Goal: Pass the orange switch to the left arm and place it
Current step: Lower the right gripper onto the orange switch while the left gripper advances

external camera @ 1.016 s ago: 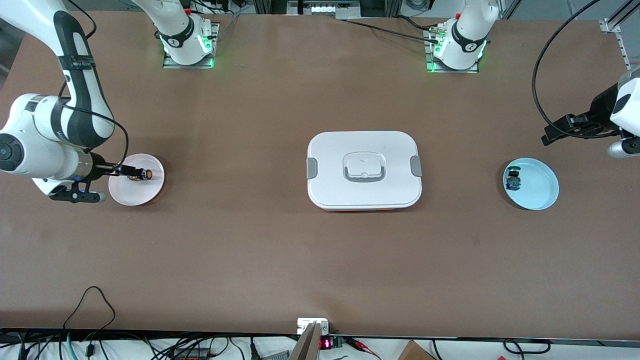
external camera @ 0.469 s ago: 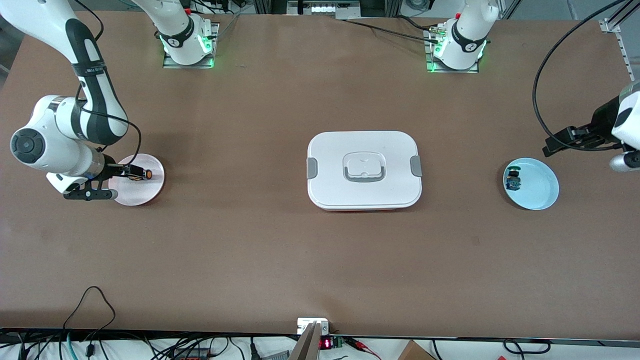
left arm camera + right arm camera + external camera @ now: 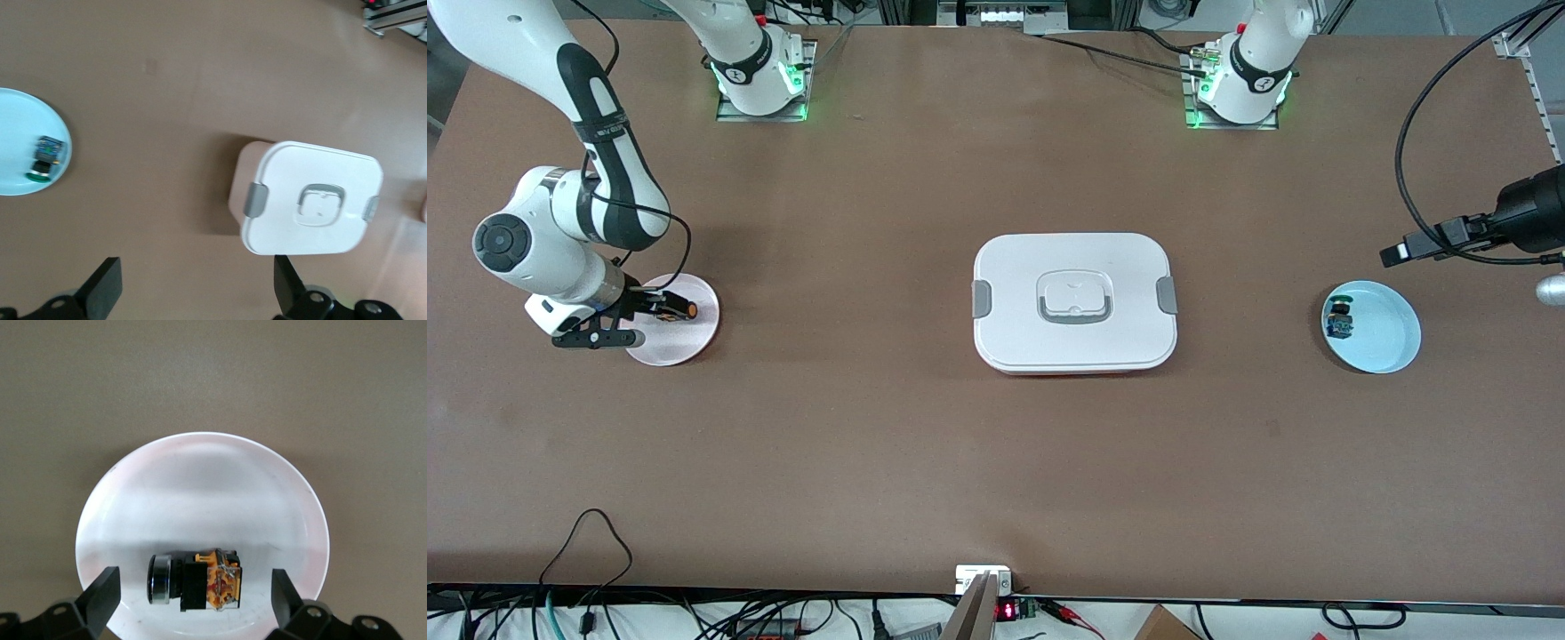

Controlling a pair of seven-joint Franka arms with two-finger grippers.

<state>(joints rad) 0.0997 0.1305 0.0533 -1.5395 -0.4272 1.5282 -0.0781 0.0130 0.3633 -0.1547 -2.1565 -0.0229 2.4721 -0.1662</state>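
The orange switch (image 3: 682, 310) (image 3: 197, 579) lies on its side on a pink plate (image 3: 680, 345) (image 3: 200, 490) at the right arm's end of the table. My right gripper (image 3: 660, 308) (image 3: 193, 600) is low over that plate, open, with one finger on each side of the switch and a gap left at both. The white box (image 3: 1074, 302) (image 3: 310, 200) stands shut at the table's middle. My left gripper (image 3: 1401, 252) (image 3: 195, 290) hangs open and holds nothing, over bare table beside a blue plate (image 3: 1383, 342) (image 3: 17, 133).
A small blue switch with a green cap (image 3: 1338, 321) (image 3: 45, 159) lies on the blue plate at the left arm's end. Both arm bases (image 3: 760, 80) (image 3: 1240, 84) stand along the table's edge farthest from the front camera. Cables run along the nearest edge.
The right arm's wrist has swung in toward the pink plate while its fingertips came down toward the orange switch. The left arm's hand has turned nearly in place.
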